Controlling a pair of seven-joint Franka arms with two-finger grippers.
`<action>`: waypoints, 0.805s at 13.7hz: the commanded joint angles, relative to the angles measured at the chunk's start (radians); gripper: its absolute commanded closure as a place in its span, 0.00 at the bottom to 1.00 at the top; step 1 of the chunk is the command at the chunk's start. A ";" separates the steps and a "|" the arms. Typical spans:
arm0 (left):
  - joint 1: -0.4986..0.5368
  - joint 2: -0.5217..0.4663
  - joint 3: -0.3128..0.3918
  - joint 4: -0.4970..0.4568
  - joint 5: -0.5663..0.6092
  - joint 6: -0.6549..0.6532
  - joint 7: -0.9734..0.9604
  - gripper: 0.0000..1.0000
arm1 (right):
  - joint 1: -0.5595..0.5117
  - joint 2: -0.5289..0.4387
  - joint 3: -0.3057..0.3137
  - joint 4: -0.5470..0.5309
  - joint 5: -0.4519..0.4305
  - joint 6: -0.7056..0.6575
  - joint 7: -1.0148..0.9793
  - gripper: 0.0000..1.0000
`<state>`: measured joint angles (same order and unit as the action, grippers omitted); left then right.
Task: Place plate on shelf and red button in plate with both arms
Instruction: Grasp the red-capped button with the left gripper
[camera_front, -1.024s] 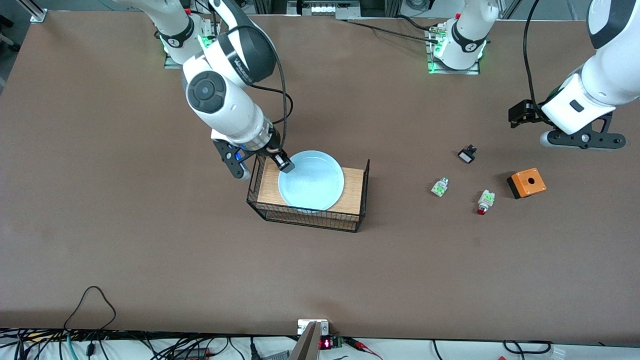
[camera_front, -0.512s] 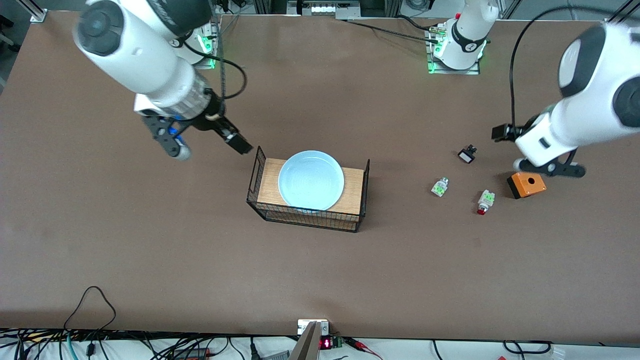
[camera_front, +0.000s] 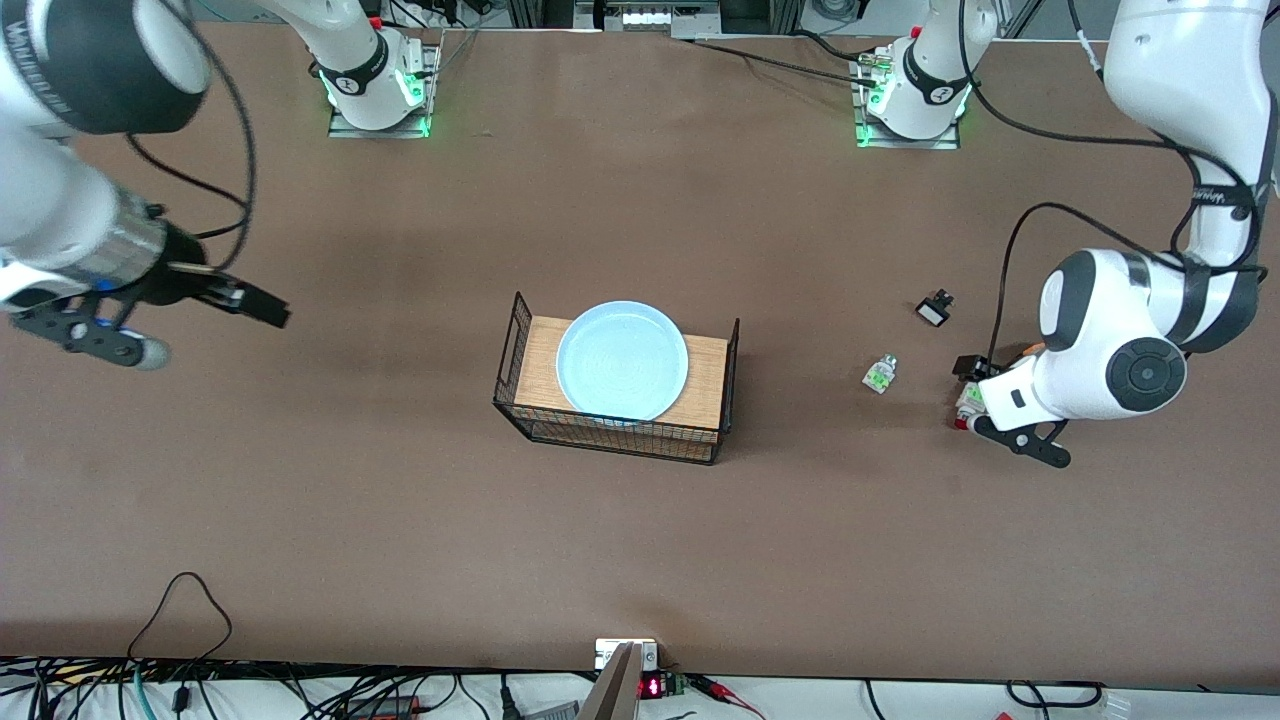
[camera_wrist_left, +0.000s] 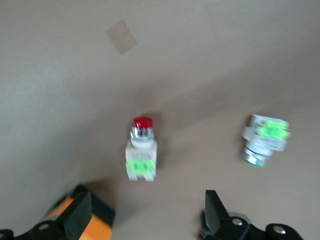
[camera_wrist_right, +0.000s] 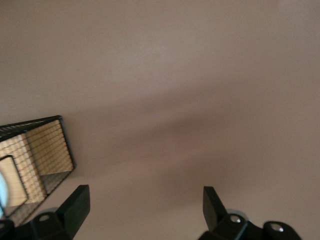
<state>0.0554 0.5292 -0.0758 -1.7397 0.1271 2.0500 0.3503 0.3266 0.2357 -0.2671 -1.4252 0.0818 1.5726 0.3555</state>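
The light blue plate (camera_front: 622, 361) lies flat on the wooden board inside a black wire basket (camera_front: 520, 345). My right gripper (camera_front: 205, 330) hangs open over bare table toward the right arm's end, well away from the basket; the right wrist view shows the right gripper (camera_wrist_right: 144, 202) with nothing between its fingers and the basket (camera_wrist_right: 35, 160) at the picture's edge. The red button (camera_wrist_left: 141, 150) lies on its side on the table. My left gripper (camera_wrist_left: 146, 215) hovers open just above it, empty. In the front view the left gripper (camera_front: 985, 405) half hides the red button (camera_front: 963, 415).
A white-and-green part without a red cap (camera_front: 880, 374) lies beside the red button, toward the basket. A black-and-white part (camera_front: 934, 309) sits farther from the front camera. An orange box (camera_wrist_left: 75, 222) lies right by one left finger. Cables run along the table's near edge.
The right gripper let go of the plate's rim, opened and swung away toward the right arm's end. The left arm came down from beside the orange box to over the red button.
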 joint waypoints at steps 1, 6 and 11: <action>0.011 -0.015 -0.004 -0.133 0.020 0.178 0.041 0.00 | -0.085 -0.018 0.017 0.009 -0.013 -0.029 -0.078 0.00; 0.037 0.037 0.001 -0.178 0.063 0.326 0.087 0.00 | -0.233 -0.062 0.164 -0.011 -0.120 -0.031 -0.152 0.00; 0.037 0.058 0.001 -0.170 0.065 0.317 0.079 0.51 | -0.210 -0.116 0.129 -0.119 -0.125 0.010 -0.152 0.00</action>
<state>0.0874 0.5868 -0.0729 -1.9160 0.1753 2.3634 0.4186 0.1211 0.1831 -0.1349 -1.4466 -0.0402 1.5286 0.2155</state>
